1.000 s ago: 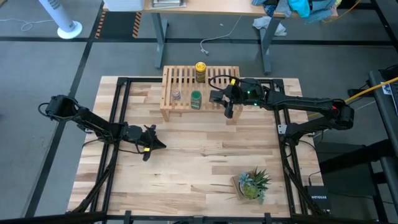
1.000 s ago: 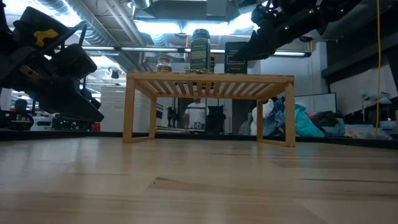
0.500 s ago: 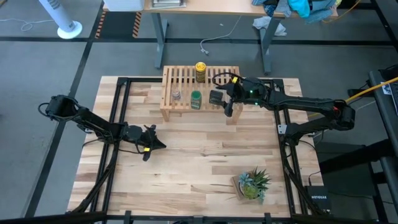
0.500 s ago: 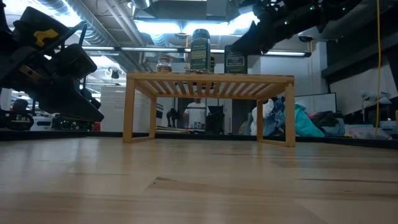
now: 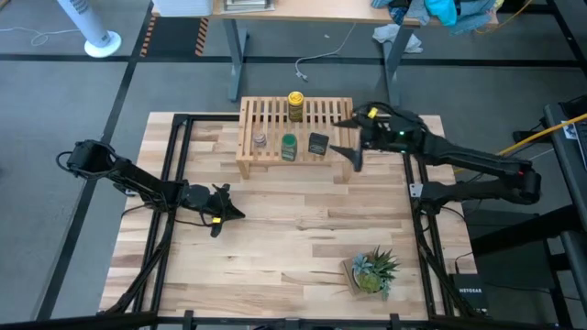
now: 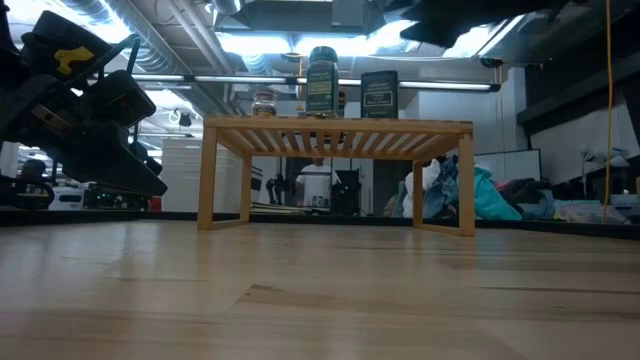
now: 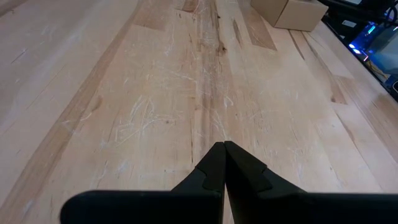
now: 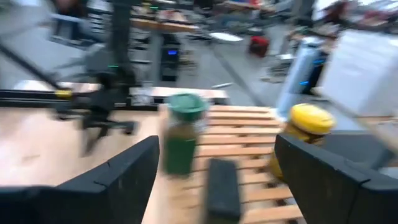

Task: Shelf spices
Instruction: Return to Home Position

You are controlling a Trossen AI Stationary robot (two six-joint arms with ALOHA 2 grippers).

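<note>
Robotics lab or workshop; exposed ceiling ducts (image 6: 95,15), strip lights (image 6: 262,42) along top of low view; grey floor (image 5: 55,110), loose cable (image 5: 303,70), white fan (image 5: 101,42) upper left of high view; desk (image 5: 312,9) beyond butcher-block tabletop (image 5: 275,229)

Soft, even overhead light fills the high view, and shadows on the bench (image 5: 293,229) are faint. In the low view, bright ceiling lights (image 6: 265,42) glare behind the shelf (image 6: 335,126), leaving the spices (image 6: 322,80) and the left arm (image 6: 90,110) dark against them.
</note>
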